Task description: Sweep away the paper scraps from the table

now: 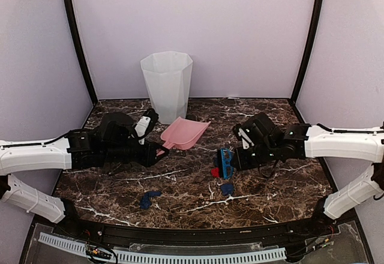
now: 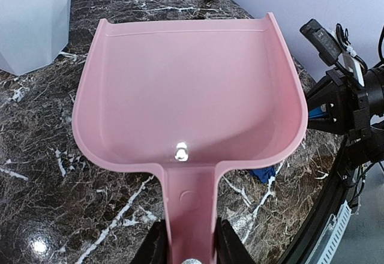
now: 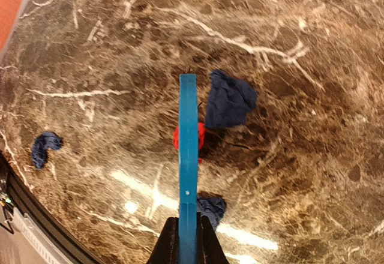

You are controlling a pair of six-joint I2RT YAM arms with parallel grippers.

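Paper scraps: lie loose on the table, dark brown marble with white veins. Closest to the black front rim, left of centre: a navy wad, alone, well apart from both arms. Further in and right of centre: a second navy wad, then a red wad just beyond it, both just beside the blue hand brush.

Seen from the right wrist: brush edge-on, red wad half hidden behind it, contact impossible to judge. A larger navy wad just right of the brush, a small navy wad close by the fingers, another far off to the left near the rim.

Right gripper: pressed together on the brush's handle, reaching in from the right. Left gripper: pinches the handle of the pink dustpan, one finger on each side of it. Dustpan mouth turned away toward the back, between the two arms; lifted or resting, cannot tell. Under its right rear corner, from the left wrist: a bit of crumpled blue paper.

At the back of the table: a white bin, upright, near the dustpan's far edge.
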